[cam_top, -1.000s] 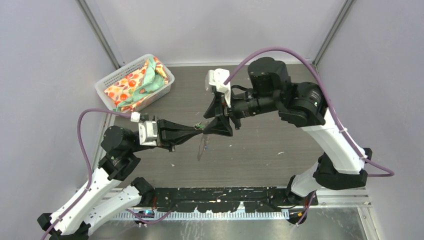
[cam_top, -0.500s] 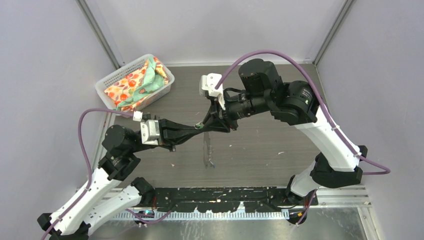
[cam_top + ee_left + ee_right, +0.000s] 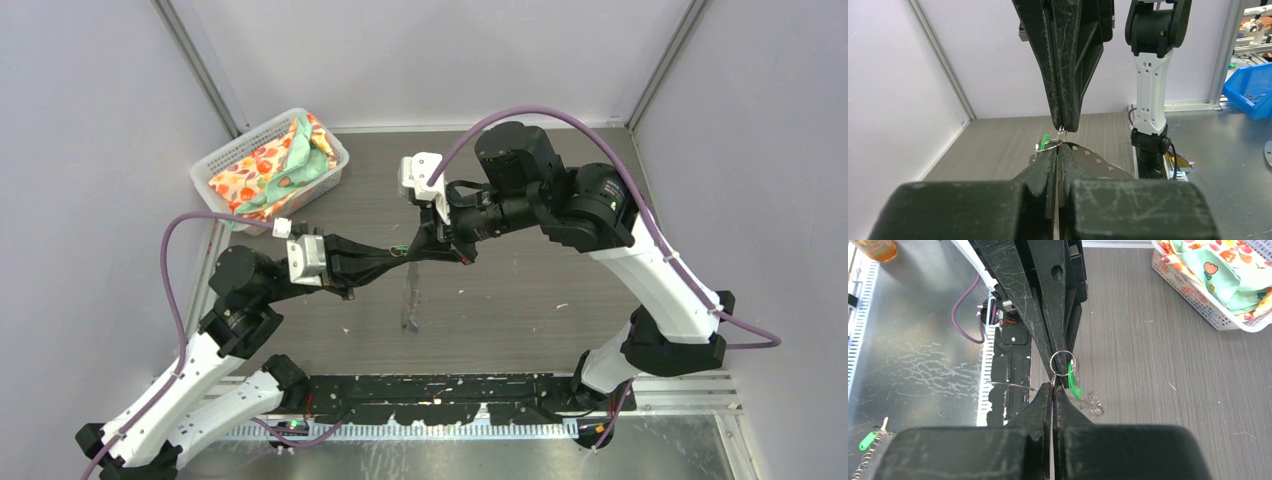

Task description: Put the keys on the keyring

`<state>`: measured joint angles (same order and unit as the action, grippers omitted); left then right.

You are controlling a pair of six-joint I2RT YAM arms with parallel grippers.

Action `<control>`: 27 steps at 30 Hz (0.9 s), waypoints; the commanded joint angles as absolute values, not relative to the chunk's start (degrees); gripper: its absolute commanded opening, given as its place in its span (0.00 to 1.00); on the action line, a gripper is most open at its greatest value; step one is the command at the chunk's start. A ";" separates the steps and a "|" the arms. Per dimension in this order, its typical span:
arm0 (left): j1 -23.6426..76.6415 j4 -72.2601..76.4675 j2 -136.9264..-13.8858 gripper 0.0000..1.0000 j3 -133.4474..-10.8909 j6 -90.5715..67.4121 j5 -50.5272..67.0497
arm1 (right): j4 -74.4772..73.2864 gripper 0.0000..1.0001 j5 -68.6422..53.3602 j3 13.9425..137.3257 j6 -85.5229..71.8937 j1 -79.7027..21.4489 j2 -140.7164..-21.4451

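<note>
Both arms meet above the middle of the table. My left gripper is shut on the keyring, a thin metal ring that sticks out of its tips. The green key hangs from that ring by its tag. My right gripper comes from the opposite side. It is shut on the ring's wire, tip to tip with the left. A thin, flat plate with holes along its edge dangles from the ring toward the table.
At the back left stands a white mesh basket holding patterned cloth. The black base rail runs along the near edge. Grey walls close in on both sides and at the back.
My right gripper has moved down a little at the left gripper's tips and closed from open onto the ring. The dangling plate has swung a little. The left gripper stayed shut.
</note>
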<state>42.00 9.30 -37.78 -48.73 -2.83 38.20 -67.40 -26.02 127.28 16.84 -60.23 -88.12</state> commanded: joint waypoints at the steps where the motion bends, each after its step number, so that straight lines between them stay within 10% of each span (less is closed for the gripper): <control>1: 42.26 12.04 -37.64 0.00 -51.68 -2.40 38.01 | -63.30 0.01 -22.72 125.86 16.48 -60.43 -85.77; 14: 42.27 10.17 -34.98 0.22 -49.96 3.47 40.02 | -28.83 0.01 -16.21 95.32 8.53 -60.31 -66.77; 21: 42.27 7.44 -32.98 0.15 -50.46 14.84 40.87 | -38.81 0.01 -23.45 102.12 9.89 -59.66 -70.40; 27: 42.24 -0.28 -33.06 0.31 -54.09 27.82 43.22 | -52.81 0.01 -29.41 110.99 11.74 -59.04 -75.96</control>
<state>42.04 5.19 -33.12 -50.00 16.80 40.51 -45.74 -24.16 105.03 10.48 -59.44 -73.82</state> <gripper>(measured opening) 0.251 0.026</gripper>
